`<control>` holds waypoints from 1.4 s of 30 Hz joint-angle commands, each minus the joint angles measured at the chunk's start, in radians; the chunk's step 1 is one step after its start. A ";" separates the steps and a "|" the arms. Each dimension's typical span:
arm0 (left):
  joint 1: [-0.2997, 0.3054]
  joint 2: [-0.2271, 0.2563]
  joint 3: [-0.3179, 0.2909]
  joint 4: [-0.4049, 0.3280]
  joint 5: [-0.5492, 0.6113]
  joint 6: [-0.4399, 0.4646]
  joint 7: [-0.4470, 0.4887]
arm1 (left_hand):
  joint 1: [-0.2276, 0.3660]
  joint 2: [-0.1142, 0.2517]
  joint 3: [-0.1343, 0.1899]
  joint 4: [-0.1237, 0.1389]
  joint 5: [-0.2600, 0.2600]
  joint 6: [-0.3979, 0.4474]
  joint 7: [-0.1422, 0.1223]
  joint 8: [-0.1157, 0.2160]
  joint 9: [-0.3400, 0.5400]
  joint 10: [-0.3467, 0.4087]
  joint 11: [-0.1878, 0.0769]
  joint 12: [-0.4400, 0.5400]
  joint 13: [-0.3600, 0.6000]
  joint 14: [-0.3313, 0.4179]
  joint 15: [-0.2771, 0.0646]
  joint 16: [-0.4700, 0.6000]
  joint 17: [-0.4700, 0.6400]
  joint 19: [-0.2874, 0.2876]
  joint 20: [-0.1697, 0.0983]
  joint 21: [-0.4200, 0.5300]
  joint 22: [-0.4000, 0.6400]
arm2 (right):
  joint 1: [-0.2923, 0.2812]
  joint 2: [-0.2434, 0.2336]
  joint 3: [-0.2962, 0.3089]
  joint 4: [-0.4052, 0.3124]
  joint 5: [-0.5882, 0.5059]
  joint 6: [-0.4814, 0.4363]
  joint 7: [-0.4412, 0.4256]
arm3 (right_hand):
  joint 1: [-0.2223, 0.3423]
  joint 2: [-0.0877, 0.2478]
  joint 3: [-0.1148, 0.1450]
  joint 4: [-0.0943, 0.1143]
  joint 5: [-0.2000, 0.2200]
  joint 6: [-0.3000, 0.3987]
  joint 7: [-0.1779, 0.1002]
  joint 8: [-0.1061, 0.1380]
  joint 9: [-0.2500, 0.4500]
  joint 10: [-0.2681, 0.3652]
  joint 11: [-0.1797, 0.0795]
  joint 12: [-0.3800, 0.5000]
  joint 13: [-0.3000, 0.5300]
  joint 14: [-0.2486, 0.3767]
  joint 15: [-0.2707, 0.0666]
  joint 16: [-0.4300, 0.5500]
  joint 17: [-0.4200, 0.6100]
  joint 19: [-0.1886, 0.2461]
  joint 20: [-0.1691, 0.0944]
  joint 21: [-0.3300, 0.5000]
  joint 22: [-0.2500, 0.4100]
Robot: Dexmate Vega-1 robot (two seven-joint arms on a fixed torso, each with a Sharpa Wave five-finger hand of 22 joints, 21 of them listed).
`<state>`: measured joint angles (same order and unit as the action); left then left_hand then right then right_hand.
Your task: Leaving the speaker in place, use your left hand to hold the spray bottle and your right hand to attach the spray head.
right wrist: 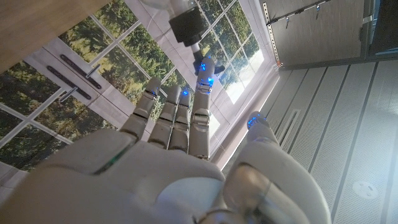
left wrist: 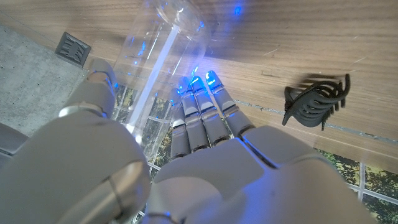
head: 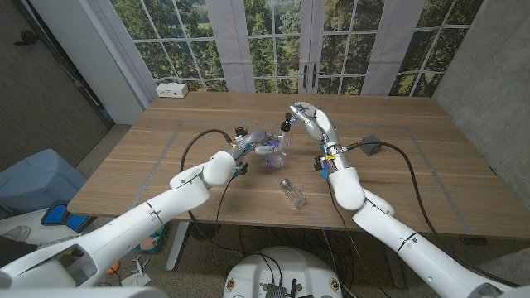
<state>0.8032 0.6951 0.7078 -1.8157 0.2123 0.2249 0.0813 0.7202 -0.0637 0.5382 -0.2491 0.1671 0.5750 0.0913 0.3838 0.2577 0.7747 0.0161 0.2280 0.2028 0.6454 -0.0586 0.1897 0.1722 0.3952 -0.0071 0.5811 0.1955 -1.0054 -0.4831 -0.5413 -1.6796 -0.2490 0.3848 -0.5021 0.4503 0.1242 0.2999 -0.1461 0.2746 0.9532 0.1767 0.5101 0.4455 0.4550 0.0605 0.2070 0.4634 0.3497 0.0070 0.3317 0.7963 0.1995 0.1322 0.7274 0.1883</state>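
At a wooden desk (head: 414, 178) before tall windows, the robot's left hand (head: 258, 144) grips a clear spray bottle (head: 273, 149) above the middle of the desk; in the left wrist view its fingers (left wrist: 208, 115) and thumb wrap around the transparent body of the bottle (left wrist: 158, 56), through which a pale tube runs lengthwise. Just to the right, the right hand (head: 313, 122) is raised over the desk with its fingers reaching toward the bottle's top, where the black spray head (head: 286, 124) sits at the neck. In the right wrist view the spray head (right wrist: 186, 26) shows as a dark block beyond the fingertips (right wrist: 205, 68), which are spread and glow blue; whether they touch the head or merely hover beside it cannot be told, so the right hand's grasp is uncertain. Nearer the robot, a small clear jar with a dark cap (head: 292, 192) lies on its side on the desk, apart from both hands. A dark hair claw clip (left wrist: 317, 99) rests on the wood in the left wrist view, off to the side of the held bottle. A small grey speaker (head: 371, 147) sits on the desk to the right of the right hand, with the same grilled box (left wrist: 73, 46) seen in the left wrist view. A white power strip (head: 172, 90) lies at the far left edge.
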 commanded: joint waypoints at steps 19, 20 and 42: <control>-0.026 0.008 0.038 -0.017 0.068 0.055 -0.023 | 0.234 0.232 0.075 0.075 0.005 0.270 -0.079 0.003 0.003 0.146 -0.149 0.002 0.002 0.006 -0.158 -0.001 0.002 -0.005 -0.006 0.012 0.001 | 0.026 -0.035 -0.011 -0.071 0.012 -0.133 0.105 | -0.030 0.011 0.012 0.003 0.006 -0.193 -0.061 -0.075 0.034 -0.136 -0.012 -0.015 -0.007 -0.082 0.020 -0.033 0.000 -0.052 0.017 -0.029 0.002; -0.025 0.008 0.038 -0.018 0.067 0.056 -0.024 | 0.234 0.232 0.075 0.075 0.005 0.270 -0.078 0.003 0.004 0.146 -0.149 0.001 0.002 0.007 -0.157 -0.001 0.002 -0.005 -0.005 0.012 0.001 | 0.027 -0.035 -0.011 -0.070 0.012 -0.132 0.102 | -0.032 0.009 0.012 0.002 0.006 -0.213 -0.065 -0.087 0.031 -0.138 -0.012 -0.013 -0.008 -0.082 0.019 -0.032 0.000 -0.052 0.017 -0.030 0.002; -0.013 0.003 0.029 -0.019 0.066 0.038 -0.011 | 0.235 0.233 0.074 0.077 0.005 0.271 -0.079 -0.001 0.004 0.147 -0.152 0.000 0.002 0.006 -0.156 -0.002 0.002 -0.006 -0.005 0.016 0.001 | 0.008 -0.018 0.021 -0.052 0.050 -0.145 0.018 | -0.051 0.009 0.013 0.003 0.000 -0.219 -0.018 -0.113 0.021 -0.147 0.007 0.003 -0.015 -0.054 0.032 -0.019 -0.001 0.034 0.027 -0.008 -0.001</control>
<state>0.7846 0.7009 0.7411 -1.8340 0.2791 0.2718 0.0646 0.7206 -0.0641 0.5344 -0.2453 0.1672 0.5794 0.0896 0.3821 0.2575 0.7750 0.0158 0.2204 0.2019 0.6470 -0.0570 0.1897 0.1724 0.3897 -0.0126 0.5888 0.1955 -0.9838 -0.5125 -0.5370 -1.7356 -0.2030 0.2576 -0.4286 0.3987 0.1332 0.3040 -0.1419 0.2758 0.7267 0.1501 0.3941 0.4616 0.3038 0.0594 0.2003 0.4449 0.2881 0.0411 0.3084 0.7917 0.2305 0.1590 0.7157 0.1860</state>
